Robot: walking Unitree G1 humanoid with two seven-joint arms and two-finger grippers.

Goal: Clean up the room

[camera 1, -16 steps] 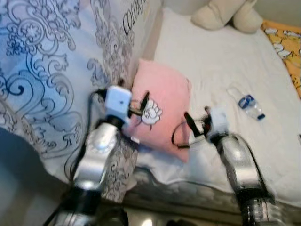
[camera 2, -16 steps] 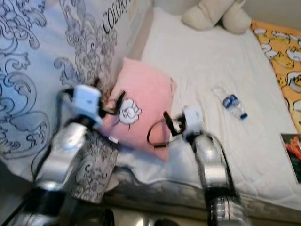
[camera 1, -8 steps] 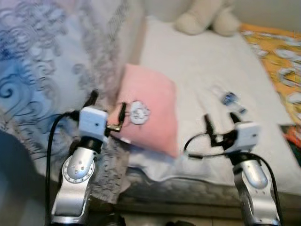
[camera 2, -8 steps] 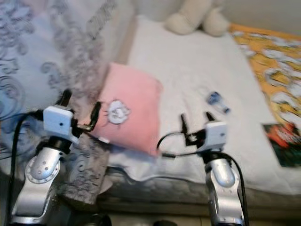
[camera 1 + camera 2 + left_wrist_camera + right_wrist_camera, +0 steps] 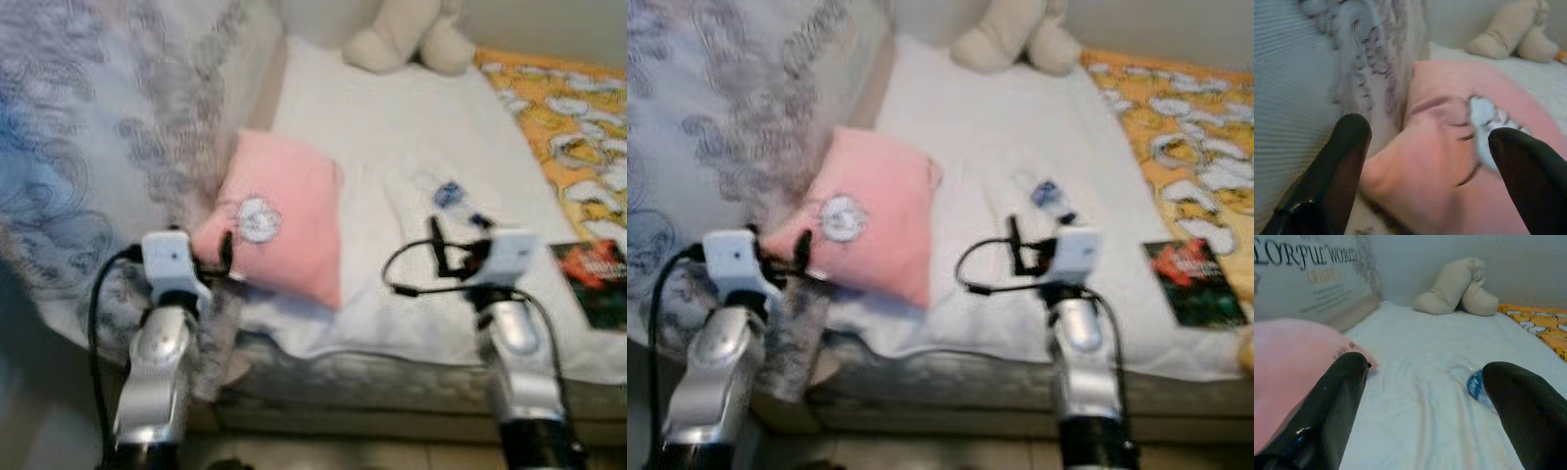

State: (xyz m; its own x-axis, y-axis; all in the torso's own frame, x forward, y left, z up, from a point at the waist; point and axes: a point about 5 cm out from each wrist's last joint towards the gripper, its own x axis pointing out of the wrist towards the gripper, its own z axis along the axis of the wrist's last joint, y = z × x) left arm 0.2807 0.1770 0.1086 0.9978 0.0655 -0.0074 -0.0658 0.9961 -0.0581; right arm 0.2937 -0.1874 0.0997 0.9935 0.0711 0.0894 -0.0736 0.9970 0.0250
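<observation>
Left eye view has us over a bed (image 5: 392, 323) covered in a white quilted sheet, and the pink pillow (image 5: 284, 220) lies near its front edge, soft and squarish, its long axis running from the near edge up toward the far wall, one corner drooping toward the left gripper (image 5: 201, 264). A round white patch with a cartoon figure (image 5: 258, 218) sits on the pillow's face; too blurred to read more. To the pillow's right, well apart, a clear plastic bottle (image 5: 453, 199) with a blue label lies on its side, angled diagonally across the sheet, just beyond the right gripper (image 5: 456, 245). Which end carries the cap I cannot tell.

Left gripper's black fingers are spread wide, and in the left wrist view they straddle the pillow's near corner without pinching it. Right gripper is also spread wide, holding nothing; the right wrist view frames the bottle between its fingers, farther along the sheet.

On the left, a pale duvet (image 5: 108, 147) with grey scroll print; the right wrist view shows "ORFUL WORLD" (image 5: 1308, 257) printed on it. A beige plush toy (image 5: 407, 39) rests at the far end, an orange patterned blanket (image 5: 568, 127) on the right, and a dark book (image 5: 1193, 282) near the right edge
</observation>
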